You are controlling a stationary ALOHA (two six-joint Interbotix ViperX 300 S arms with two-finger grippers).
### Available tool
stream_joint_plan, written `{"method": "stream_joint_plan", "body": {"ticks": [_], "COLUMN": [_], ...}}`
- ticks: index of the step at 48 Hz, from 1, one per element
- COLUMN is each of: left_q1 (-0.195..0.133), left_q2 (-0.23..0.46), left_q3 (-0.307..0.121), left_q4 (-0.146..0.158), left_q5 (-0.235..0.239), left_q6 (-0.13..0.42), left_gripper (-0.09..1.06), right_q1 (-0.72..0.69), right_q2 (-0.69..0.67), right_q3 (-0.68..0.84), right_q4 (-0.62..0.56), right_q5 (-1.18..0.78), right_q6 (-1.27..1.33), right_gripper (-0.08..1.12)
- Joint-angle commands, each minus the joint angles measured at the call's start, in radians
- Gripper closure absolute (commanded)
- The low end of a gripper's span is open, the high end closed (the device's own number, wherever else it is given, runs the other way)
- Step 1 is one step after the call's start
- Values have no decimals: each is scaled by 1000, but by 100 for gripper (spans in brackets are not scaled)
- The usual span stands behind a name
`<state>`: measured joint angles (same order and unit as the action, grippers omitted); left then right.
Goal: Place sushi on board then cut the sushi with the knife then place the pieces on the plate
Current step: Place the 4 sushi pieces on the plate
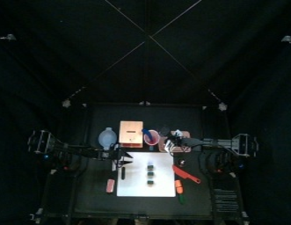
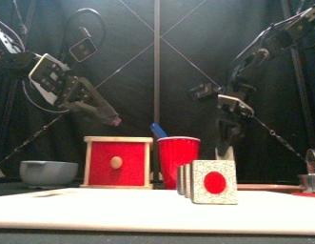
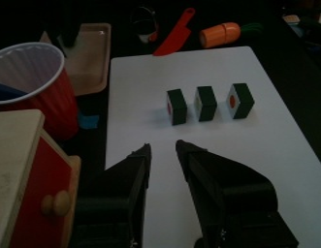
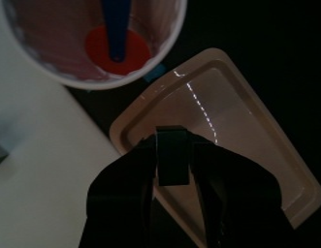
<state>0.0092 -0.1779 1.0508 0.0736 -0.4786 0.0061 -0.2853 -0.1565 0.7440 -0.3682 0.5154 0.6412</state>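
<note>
Closest at the front stands a dark green toy sushi block [image 2: 213,181] with a white face and a red centre, half hiding the two blocks behind it. All three stand in a row, slightly apart, on the middle of the flat white cutting board [image 3: 272,126], which lies by the worktop's front edge. A red toy knife [image 3: 176,31] and an orange toy food [image 3: 225,34], hard to make out, lie just past the board's right edge.

Toward the worktop's back stand the round red cup [image 2: 179,160] with a blue toy knife [image 4: 117,29] in it, the flat pink tray [image 4: 240,126], and the pale wooden box with a red drawer front [image 2: 118,162].

The left gripper [image 3: 163,147] hovers over the board's back-left corner, fingers slightly spread and empty. The right gripper [image 4: 172,140] hangs over the tray, fingers closed on another dark green toy sushi block.
</note>
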Motion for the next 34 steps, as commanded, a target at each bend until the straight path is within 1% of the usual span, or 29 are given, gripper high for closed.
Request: {"method": "stream_joint_plan", "body": {"ticks": [1, 10, 16, 28, 34], "left_q1": [3, 3, 3, 3, 2], "left_q2": [-9, -9, -9, -9, -9], "left_q3": [-15, -18, -17, -17, -18], "left_q4": [3, 3, 2, 2, 2], "left_q5": [-3, -5, -5, -5, -3], "left_q6": [2, 2, 2, 2, 2], "left_gripper": [27, 27, 27, 27, 27], "right_q1": [-20, -32, -32, -17, 77], "right_q2": [25, 106, 110, 29, 8], "right_q3": [2, 5, -5, -29, -66], "right_q4": [0, -9, -9, -12, -17], "right_q5": [-44, -71, -69, -26, -23], "right_q6": [-3, -2, -8, -9, -15], "right_gripper": [43, 30, 24, 22, 22]}}
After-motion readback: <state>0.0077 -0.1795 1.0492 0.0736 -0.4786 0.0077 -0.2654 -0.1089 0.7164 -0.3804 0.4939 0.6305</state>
